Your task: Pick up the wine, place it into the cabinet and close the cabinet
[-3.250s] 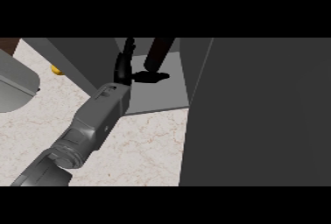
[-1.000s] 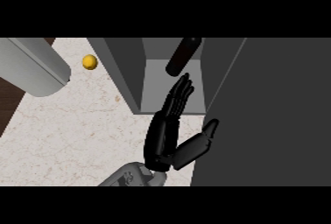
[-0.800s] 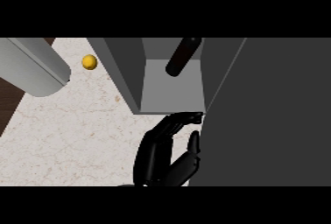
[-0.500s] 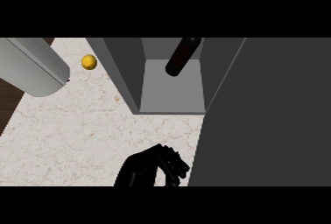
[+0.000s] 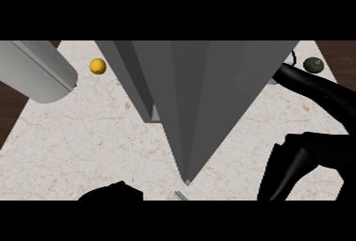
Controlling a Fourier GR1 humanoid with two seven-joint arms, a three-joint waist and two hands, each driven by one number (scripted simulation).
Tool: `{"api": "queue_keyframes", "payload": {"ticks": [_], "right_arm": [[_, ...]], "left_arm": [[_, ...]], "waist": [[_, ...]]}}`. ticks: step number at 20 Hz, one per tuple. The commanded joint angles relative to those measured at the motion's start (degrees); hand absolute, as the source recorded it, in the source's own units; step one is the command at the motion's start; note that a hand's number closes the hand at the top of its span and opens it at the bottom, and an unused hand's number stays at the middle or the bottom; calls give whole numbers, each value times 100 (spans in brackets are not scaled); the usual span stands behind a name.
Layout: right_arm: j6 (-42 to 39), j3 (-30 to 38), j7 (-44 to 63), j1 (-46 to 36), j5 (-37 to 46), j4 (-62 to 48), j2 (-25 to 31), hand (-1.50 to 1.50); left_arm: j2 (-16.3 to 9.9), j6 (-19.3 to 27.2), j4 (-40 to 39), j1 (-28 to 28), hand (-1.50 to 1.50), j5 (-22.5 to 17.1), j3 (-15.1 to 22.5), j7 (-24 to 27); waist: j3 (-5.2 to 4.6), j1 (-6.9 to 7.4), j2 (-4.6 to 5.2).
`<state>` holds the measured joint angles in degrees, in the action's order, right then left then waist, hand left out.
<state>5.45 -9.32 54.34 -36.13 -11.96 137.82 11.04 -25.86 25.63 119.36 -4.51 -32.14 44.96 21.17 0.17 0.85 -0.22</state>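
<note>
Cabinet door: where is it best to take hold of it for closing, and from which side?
Probably the cabinet door near its free edge, the narrow tip toward the view's bottom, on its right face. It stands partly open as a flat panel with no handle visible, so straight fingers pushing there should swing it most easily. The right hand is on that side.

1. The cabinet point(image 5: 201, 94) is a tall grey box standing on the pale marbled counter point(image 5: 83, 141), seen steeply from above.
2. Its broad grey faces narrow to a point near the lower middle of the view.
3. A thin lighter edge shows at its left side, just beside the main body.
4. The wine cannot be seen anywhere in this view.
</note>
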Motion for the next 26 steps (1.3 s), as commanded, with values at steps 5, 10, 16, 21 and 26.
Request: {"api": "queue_keyframes", "payload": {"ticks": [5,10,16,21,26], "right_arm": [[251,-1372,364,-211,-179,-23,-857,150],[365,-1841,531,-767,229,-531,-1090,150],[1276,-2587,-24,-1751,547,-1664,-1101,150],[1757,-2580,-948,-2764,590,-3397,-1103,150],[2091,-2519,-1658,-3369,526,-4913,-1104,150]], "left_arm": [[-1110,-1122,515,-897,150,-917,-1268,523],[-1864,-2116,663,-1706,150,-1778,-2512,885],[-2355,-3197,229,-2252,150,-2426,-3587,1018],[-2631,-3794,118,-2317,150,-2882,-4011,791],[-2409,-4064,-183,-2221,150,-2818,-4011,848]], "waist": [[-41,60,-9],[-39,97,-22],[-35,125,-18],[-36,243,22],[-36,204,57]]}}
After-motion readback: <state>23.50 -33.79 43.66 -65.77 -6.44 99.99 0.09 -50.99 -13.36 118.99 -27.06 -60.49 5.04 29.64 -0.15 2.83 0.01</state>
